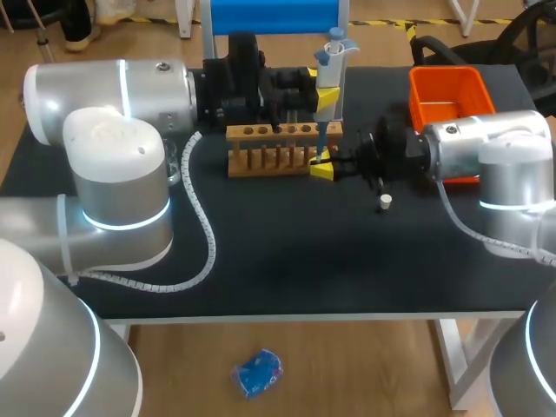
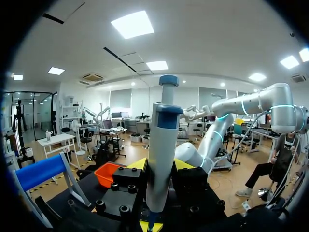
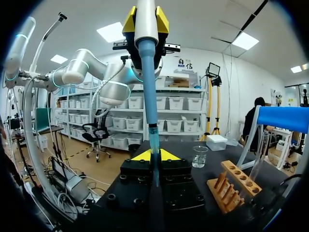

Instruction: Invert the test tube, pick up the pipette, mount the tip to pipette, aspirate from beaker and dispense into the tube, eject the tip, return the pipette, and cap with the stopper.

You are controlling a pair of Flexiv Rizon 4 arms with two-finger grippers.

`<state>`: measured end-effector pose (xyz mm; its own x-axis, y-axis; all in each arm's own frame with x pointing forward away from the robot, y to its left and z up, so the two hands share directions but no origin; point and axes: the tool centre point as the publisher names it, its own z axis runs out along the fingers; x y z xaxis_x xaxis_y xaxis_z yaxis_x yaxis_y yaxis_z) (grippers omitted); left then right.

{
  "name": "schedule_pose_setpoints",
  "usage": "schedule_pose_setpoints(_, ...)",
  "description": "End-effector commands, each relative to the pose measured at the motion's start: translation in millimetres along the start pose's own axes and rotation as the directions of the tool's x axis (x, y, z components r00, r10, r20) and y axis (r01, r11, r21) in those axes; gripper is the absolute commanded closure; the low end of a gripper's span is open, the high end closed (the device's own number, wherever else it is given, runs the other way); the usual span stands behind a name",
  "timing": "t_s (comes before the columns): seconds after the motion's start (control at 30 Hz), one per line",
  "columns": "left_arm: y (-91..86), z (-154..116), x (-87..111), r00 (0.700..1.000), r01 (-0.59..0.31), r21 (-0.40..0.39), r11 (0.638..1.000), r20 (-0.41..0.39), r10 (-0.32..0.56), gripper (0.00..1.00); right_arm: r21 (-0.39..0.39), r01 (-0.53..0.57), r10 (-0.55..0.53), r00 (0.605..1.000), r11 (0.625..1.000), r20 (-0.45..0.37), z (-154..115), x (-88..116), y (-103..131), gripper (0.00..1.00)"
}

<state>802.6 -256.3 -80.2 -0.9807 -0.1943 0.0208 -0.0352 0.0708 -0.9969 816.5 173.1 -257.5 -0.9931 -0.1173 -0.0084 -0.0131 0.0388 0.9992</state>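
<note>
In the head view my left gripper [image 1: 323, 95] is shut on the white pipette [image 1: 333, 54] with the blue top and holds it upright above the right end of the wooden rack [image 1: 282, 148]. In the left wrist view the pipette [image 2: 161, 145] stands between that gripper's [image 2: 161, 166] yellow tips. My right gripper [image 1: 322, 165] is at the rack's right end, shut on the thin pipette tip [image 3: 155, 176] held upright. The pipette's blue shaft [image 3: 148, 87] comes down from above, and its lower end meets the pipette tip at my right gripper [image 3: 154, 155]. A small white stopper [image 1: 385, 201] lies on the mat under my right wrist.
An orange bin [image 1: 447, 94] stands at the back right of the black table. A glass beaker [image 3: 199, 156] with clear liquid sits on the table beyond the rack [image 3: 235, 186]. My left arm's big elbow covers the table's left part.
</note>
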Motion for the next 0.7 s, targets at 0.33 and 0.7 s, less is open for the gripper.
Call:
schedule_pose_setpoints(0.33,5.8,0.0,1.4,1.0,0.002,0.001,1.0,-0.002,-0.002,1.0,-0.009,0.014,-0.014,1.0,1.0,0.01,-1.9,1.8,13.1,1.0)
schedule_pose_setpoints(0.7,5.8,0.0,1.4,1.0,0.002,0.001,1.0,-0.002,-0.002,1.0,0.022,-0.01,0.008,0.996,1.0,0.085,-2.8,2.0,14.0,1.0)
